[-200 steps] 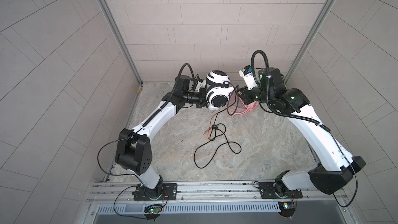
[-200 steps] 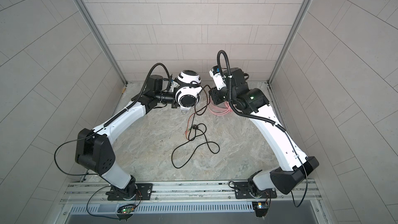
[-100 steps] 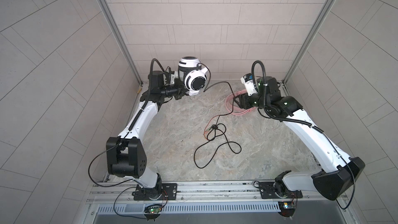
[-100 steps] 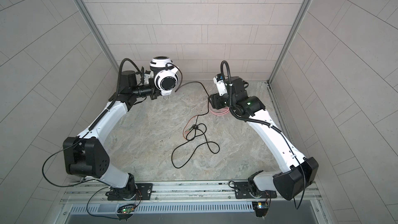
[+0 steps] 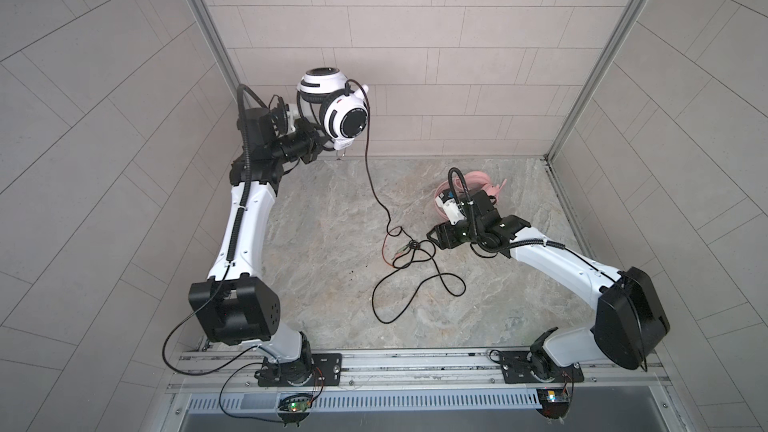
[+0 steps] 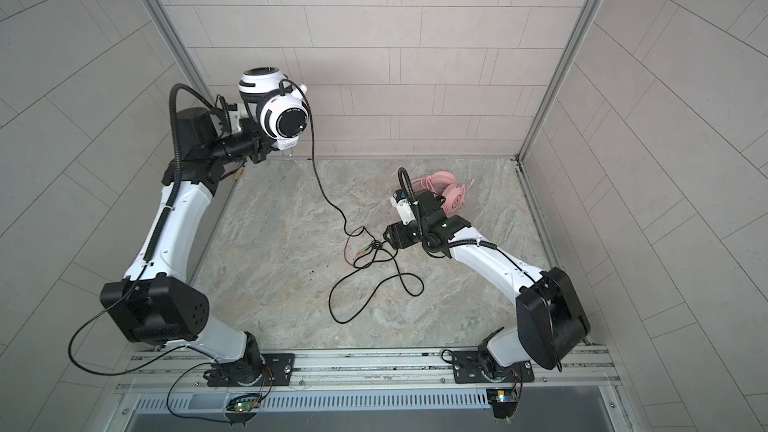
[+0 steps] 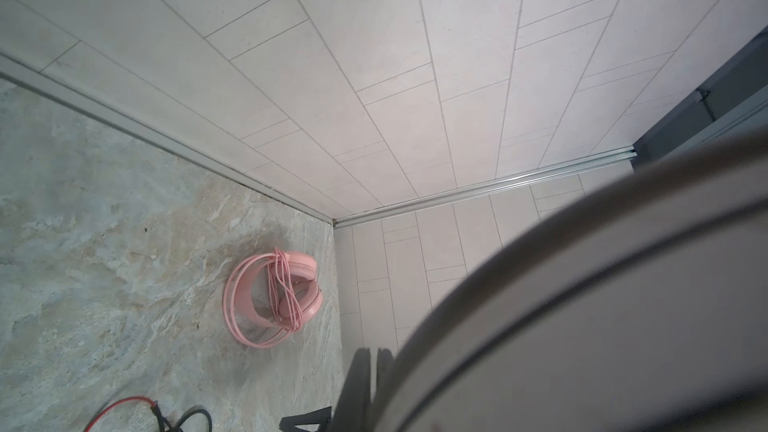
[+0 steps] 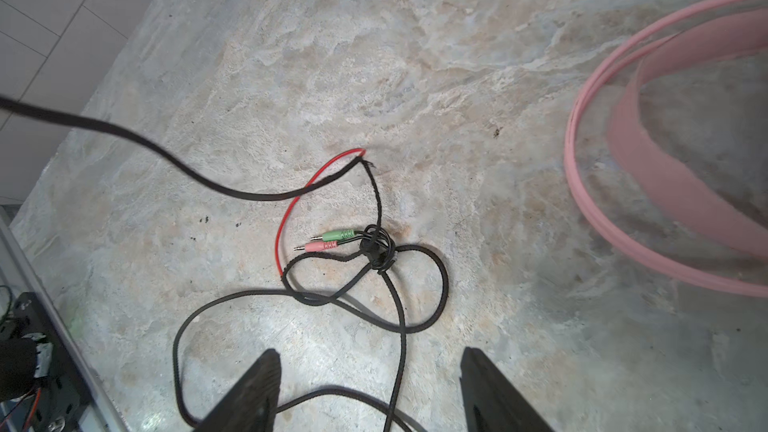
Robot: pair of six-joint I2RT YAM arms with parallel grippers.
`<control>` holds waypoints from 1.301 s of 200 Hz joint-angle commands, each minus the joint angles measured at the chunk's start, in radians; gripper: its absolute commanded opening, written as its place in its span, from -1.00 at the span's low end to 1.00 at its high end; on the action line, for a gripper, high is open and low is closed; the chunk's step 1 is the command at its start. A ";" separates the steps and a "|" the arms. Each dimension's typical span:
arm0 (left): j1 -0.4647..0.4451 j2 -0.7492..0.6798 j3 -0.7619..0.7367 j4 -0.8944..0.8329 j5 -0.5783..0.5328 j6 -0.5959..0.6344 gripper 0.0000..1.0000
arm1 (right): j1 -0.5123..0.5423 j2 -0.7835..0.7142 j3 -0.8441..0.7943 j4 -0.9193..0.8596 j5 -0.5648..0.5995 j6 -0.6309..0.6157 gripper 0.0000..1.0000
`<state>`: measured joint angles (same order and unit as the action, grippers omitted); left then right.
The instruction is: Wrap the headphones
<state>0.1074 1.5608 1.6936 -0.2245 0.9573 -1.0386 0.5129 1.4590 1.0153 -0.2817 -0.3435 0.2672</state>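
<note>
Jaws of the right end effector (image 8: 368, 355) stand apart and empty, low over the tabletop (image 8: 415, 56). The black cable (image 8: 404, 326) runs between them, and its knot by the 2 plugs (image 8: 336, 236) lies just ahead. Best move, I judge: close on 1 strand short of that knot. The left end effector (image 5: 312, 150), clenched on the white-and-black headset (image 5: 343, 118), holds it high for winding. The pink headset (image 7: 272, 297), already wrapped, lies beside the right end effector.
</note>
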 commanded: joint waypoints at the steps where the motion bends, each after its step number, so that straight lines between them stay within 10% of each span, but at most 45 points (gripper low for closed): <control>1: 0.010 0.017 0.130 -0.021 -0.012 -0.005 -1.00 | 0.017 0.065 -0.033 0.183 0.014 0.012 0.40; 68: 0.017 0.140 0.459 -0.137 -0.034 -0.031 -1.00 | 0.065 0.287 -0.035 0.567 -0.045 0.034 0.42; 260: 0.035 0.090 0.449 -0.115 -0.048 -0.057 -1.00 | 0.127 0.652 0.189 0.856 -0.095 0.162 0.32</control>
<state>0.1337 1.6997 2.1117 -0.4152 0.9035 -1.0592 0.6460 2.0933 1.1961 0.5255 -0.4442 0.4145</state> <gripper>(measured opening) 0.080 0.668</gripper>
